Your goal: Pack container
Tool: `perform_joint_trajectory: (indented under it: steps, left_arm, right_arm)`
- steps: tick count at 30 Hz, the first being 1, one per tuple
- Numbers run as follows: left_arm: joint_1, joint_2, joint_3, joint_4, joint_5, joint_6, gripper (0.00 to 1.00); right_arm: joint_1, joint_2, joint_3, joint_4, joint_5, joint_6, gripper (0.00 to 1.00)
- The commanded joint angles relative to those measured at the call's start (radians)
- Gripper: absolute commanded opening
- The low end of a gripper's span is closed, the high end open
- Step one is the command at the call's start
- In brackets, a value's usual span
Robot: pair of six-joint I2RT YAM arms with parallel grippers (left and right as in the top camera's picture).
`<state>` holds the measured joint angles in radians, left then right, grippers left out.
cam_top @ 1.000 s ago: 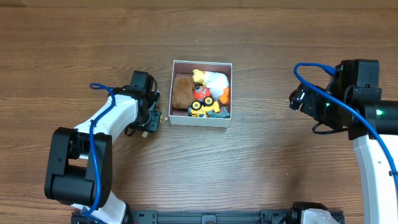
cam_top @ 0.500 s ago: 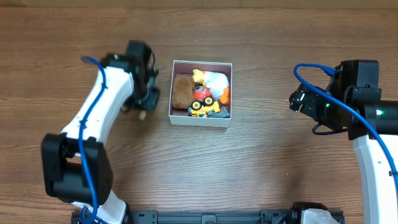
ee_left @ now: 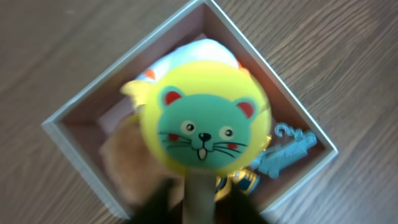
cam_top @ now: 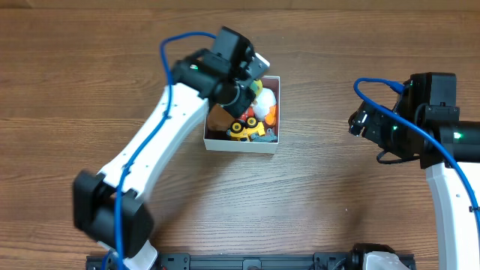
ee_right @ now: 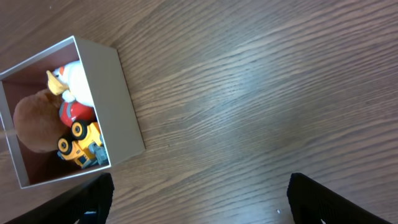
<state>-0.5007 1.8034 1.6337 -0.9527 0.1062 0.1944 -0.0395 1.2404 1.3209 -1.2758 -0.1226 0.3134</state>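
**Pack Container: Left Arm Holding 1 Toy Above the Box**

**Held item.** The left gripper (ee_left: 199, 205) is clamped on the pale handle (ee_left: 200, 190) of a round yellow toy (ee_left: 204, 127) bearing a teal cat-like face. The handle runs down between the dark fingers, so the disc projects ahead of the wrist. Judged from the task, gripping by the handle keeps the fingers above the contents when the toy is lowered.

**Container.** The container (cam_top: 240, 145) sits near the table (cam_top: 337, 210) centre, open side up. In the left wrist view the toy hangs over the box interior, inside the outline of the rim (ee_left: 68, 132) and apart from it.

**Contents and obstructions.** The box is already crowded:
1. a brown plush (cam_top: 217, 118) against the left wall;
2. a yellow vehicle (cam_top: 247, 130) at the front;
3. a white-and-orange plush (cam_top: 265, 109) toward the right wall;
4. a blue-grey plastic part (ee_left: 287, 151) in 1 corner.

Little bare floor shows (the disc hides the middle of the box in the wrist view), so the toy will probably rest on top of the others and may stand proud of the rim.

**Right arm.** The right gripper (ee_right: 199, 186) has its fingers spread wide, holds nothing, and hangs over bare wood well clear of the container wall (ee_right: 124, 99).
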Motion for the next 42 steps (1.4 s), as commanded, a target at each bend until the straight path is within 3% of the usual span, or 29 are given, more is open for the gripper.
perform_joint_trajectory:
  steps: [1,3,7,11,15,17,18,24,31,42]
  left_arm:
    - [-0.002,0.111,-0.029,0.035,0.014,-0.093,0.61]
    - [0.016,0.115,-0.016,0.031,0.014,-0.114,0.62]
    - [0.054,0.082,0.152,-0.123,-0.001,-0.129,0.66]
    - [0.088,-0.021,0.491,-0.392,-0.142,-0.173,0.61]
    - [0.097,-0.171,0.650,-0.555,-0.258,-0.286,0.70]
    - [0.097,-0.254,0.651,-0.605,-0.295,-0.346,0.95]
    - [0.097,-0.295,0.651,-0.630,-0.321,-0.375,1.00]
    - [0.097,-0.398,0.651,-0.737,-0.405,-0.427,1.00]
    - [0.097,-0.397,0.645,-0.737,-0.401,-0.427,1.00]
    - [0.097,-0.397,0.645,-0.736,-0.401,-0.427,1.00]
  right_arm:
    - [-0.002,-0.004,0.009,0.004,0.010,-0.008,0.93]
    - [-0.002,-0.007,0.009,0.019,0.003,-0.033,0.93]
    - [-0.002,-0.047,0.050,0.055,-0.126,-0.112,0.98]
    - [-0.002,-0.129,0.251,0.039,-0.175,-0.151,0.99]
    - [-0.002,-0.237,0.395,0.034,-0.179,-0.194,1.00]
    - [-0.001,-0.304,0.425,0.031,-0.200,-0.240,1.00]
    - [-0.001,-0.344,0.429,0.032,-0.215,-0.260,1.00]
    - [-0.001,-0.465,0.429,-0.021,-0.212,-0.266,1.00]
    - [-0.001,-0.465,0.425,-0.150,-0.213,-0.266,1.00]
    - [-0.001,-0.465,0.425,-0.153,-0.212,-0.266,1.00]
